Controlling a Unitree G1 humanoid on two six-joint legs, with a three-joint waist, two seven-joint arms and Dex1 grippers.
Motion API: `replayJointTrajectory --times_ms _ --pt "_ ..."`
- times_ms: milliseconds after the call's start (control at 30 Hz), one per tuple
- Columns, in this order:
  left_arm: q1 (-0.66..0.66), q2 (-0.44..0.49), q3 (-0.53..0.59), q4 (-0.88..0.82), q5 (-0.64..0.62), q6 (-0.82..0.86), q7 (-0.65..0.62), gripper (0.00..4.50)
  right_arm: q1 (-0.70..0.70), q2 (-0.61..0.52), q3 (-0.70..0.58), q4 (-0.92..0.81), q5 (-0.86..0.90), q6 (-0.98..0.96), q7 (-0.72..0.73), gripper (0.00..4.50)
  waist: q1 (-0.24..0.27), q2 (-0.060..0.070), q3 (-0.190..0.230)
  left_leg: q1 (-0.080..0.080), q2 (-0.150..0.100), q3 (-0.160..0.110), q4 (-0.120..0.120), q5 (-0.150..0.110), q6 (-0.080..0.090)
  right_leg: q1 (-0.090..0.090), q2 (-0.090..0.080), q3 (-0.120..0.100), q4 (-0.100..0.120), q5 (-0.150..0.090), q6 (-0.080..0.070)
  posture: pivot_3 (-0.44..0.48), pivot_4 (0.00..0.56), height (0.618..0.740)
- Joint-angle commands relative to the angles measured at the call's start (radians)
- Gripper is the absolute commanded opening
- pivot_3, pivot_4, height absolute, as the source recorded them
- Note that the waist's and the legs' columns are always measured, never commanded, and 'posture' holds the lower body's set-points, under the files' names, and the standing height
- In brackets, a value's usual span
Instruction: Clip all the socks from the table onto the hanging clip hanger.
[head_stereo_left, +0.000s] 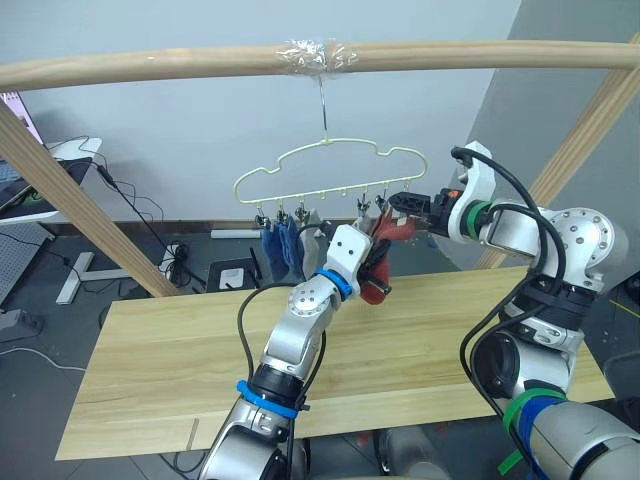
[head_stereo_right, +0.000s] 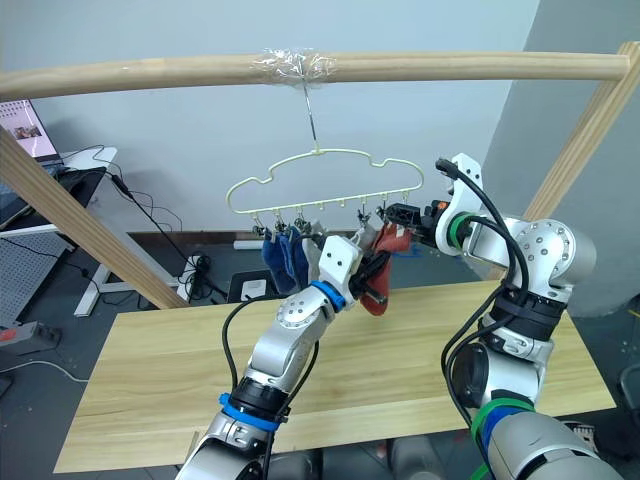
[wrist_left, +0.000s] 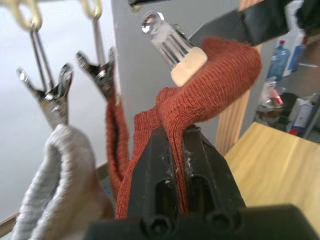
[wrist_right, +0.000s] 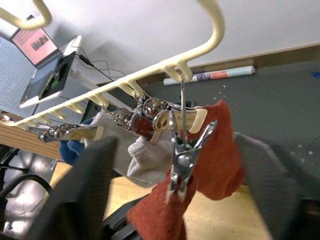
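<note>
My left jaws (wrist_left: 175, 150) are clamped on a rust-red sock (wrist_left: 210, 95), holding it up just under the clip hanger (head_stereo_left: 330, 165), above the bench (head_stereo_left: 160, 360). My right jaws (head_stereo_left: 405, 207) stand wide apart around the end clip (wrist_right: 182, 155). Blue socks (head_stereo_left: 280, 242) and a grey sock (wrist_left: 60, 195) hang clipped alongside.
</note>
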Motion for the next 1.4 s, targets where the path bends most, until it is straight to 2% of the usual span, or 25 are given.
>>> replayJointTrajectory --times_ms 33,200,333,467,700,800,900,1000,1100,1233,1400 --pt "0.015 -0.005 -0.016 -0.094 -0.058 0.083 -0.034 0.00 0.015 -0.045 -0.002 -0.089 0.052 -0.027 0.061 4.45 0.000 0.000 0.000 0.000 0.000 0.000 0.000 0.000 0.000 0.000 0.000 0.000 0.000 0.000 0.000 -0.083 0.135 0.740" --pt "0.004 -0.060 0.022 -0.096 -0.174 0.216 -0.044 0.00 0.089 -0.087 0.036 -0.173 0.070 -0.114 0.110 4.45 -0.001 0.000 0.000 0.000 0.000 0.000 0.001 0.000 0.000 0.000 0.000 0.000 0.000 -0.001 0.001 -0.099 0.135 0.740" --pt "-0.035 -0.104 0.079 -0.046 -0.266 0.291 -0.036 1.06 0.145 -0.112 0.068 -0.209 0.060 -0.183 0.114 4.50 -0.004 0.000 0.000 0.000 0.000 0.000 0.002 0.000 0.000 0.000 0.000 0.000 0.001 0.000 0.002 -0.114 0.135 0.740" --pt "-0.030 -0.093 0.091 0.012 -0.290 0.316 -0.060 2.34 0.213 -0.129 0.098 -0.237 0.036 -0.252 0.103 4.50 -0.006 0.000 0.000 0.000 0.000 0.001 0.003 0.000 0.000 0.000 0.001 0.001 0.001 0.000 0.002 -0.116 0.131 0.740" --pt "0.151 0.083 0.055 -0.015 -0.228 0.294 -0.129 4.48 0.493 -0.179 0.252 -0.335 -0.033 -0.481 0.148 4.50 -0.011 0.002 -0.001 0.001 0.001 0.003 0.002 0.000 0.000 0.000 0.001 0.002 0.001 0.000 0.002 -0.101 0.126 0.740" --pt "0.244 0.176 0.085 -0.079 -0.207 0.270 -0.128 4.48 0.646 -0.216 0.340 -0.328 -0.106 -0.643 0.191 4.50 -0.005 0.001 -0.001 0.001 0.001 0.002 0.003 0.000 0.000 0.000 0.001 0.002 0.001 0.000 0.002 -0.076 0.122 0.740" --pt "0.342 0.251 0.167 -0.158 -0.197 0.229 -0.088 4.48 0.765 -0.225 0.394 -0.302 -0.164 -0.769 0.202 4.50 -0.003 0.001 -0.001 0.002 0.001 0.002 0.005 0.000 0.000 0.002 0.001 0.002 0.001 0.000 0.003 -0.059 0.119 0.740" --pt "0.421 0.296 0.228 -0.216 -0.190 0.197 -0.059 4.48 0.843 -0.224 0.426 -0.285 -0.212 -0.858 0.197 4.50 -0.001 0.001 -0.001 0.002 0.001 0.003 0.005 0.000 0.000 0.002 0.000 0.002 0.001 0.000 0.003 -0.036 0.114 0.740" --pt "0.549 0.379 0.280 -0.276 -0.145 0.158 -0.050 4.48 0.937 -0.220 0.453 -0.273 -0.257 -0.956 0.203 4.50 0.003 -0.001 -0.005 0.003 0.001 0.003 0.005 0.000 0.000 0.003 0.000 0.002 0.001 0.001 0.003 -0.005 0.099 0.740" --pt "0.661 0.426 0.336 -0.304 -0.109 0.108 -0.022 4.48 1.005 -0.220 0.461 -0.235 -0.296 -1.050 0.207 4.50 0.014 -0.002 -0.007 0.003 0.001 0.003 0.005 0.000 -0.001 0.003 0.000 0.002 0.000 0.001 0.003 0.008 0.091 0.740" --pt "0.747 0.443 0.410 -0.223 -0.065 0.010 0.020 4.48 1.084 -0.209 0.452 -0.116 -0.362 -1.174 0.177 4.50 0.039 -0.009 -0.017 0.004 0.001 0.004 0.007 0.000 -0.001 0.004 -0.001 0.002 0.000 -0.002 -0.002 0.025 0.081 0.740"
